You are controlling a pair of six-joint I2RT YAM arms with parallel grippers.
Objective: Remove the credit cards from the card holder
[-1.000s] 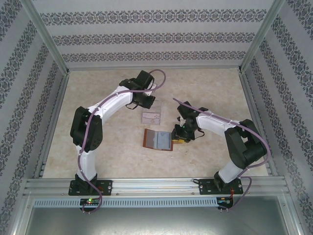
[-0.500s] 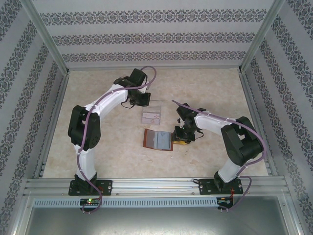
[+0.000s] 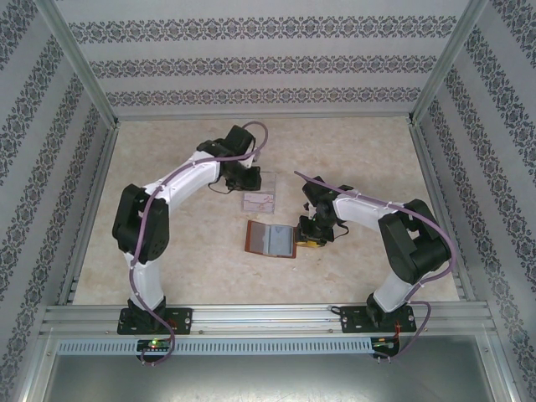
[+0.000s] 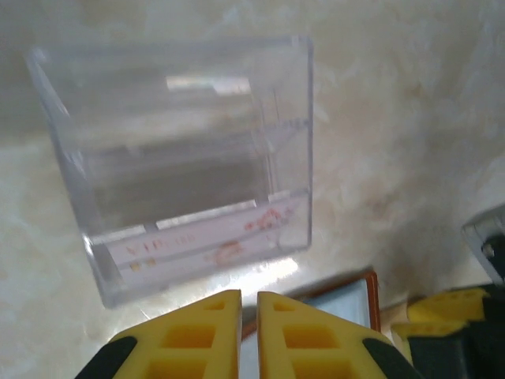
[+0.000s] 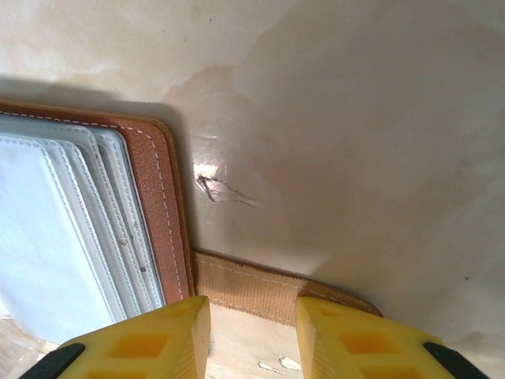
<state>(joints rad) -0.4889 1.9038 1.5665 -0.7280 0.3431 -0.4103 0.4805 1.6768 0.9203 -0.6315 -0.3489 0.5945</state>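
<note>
Right claw (image 3: 308,236) low beside card holder (image 3: 270,239)

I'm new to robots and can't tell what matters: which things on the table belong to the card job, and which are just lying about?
Job: brown card holder, lying open; pale card, seemingly already taken out.
Lying about: clear plastic rack, though it holds that card.

Items you cannot fully check:
1. Wallet (image 4: 347,296), left wrist view: cut off at the bottom edge, partly behind left fingers (image 4: 197,332).
2. Card (image 4: 213,241) in rack (image 4: 189,142): print blurred (reddish, illegible).
3. Tab (image 5: 252,288): partly under right fingers (image 5: 158,335).
4. Slots (image 3: 274,239), top view: contents too small to tell.
</note>
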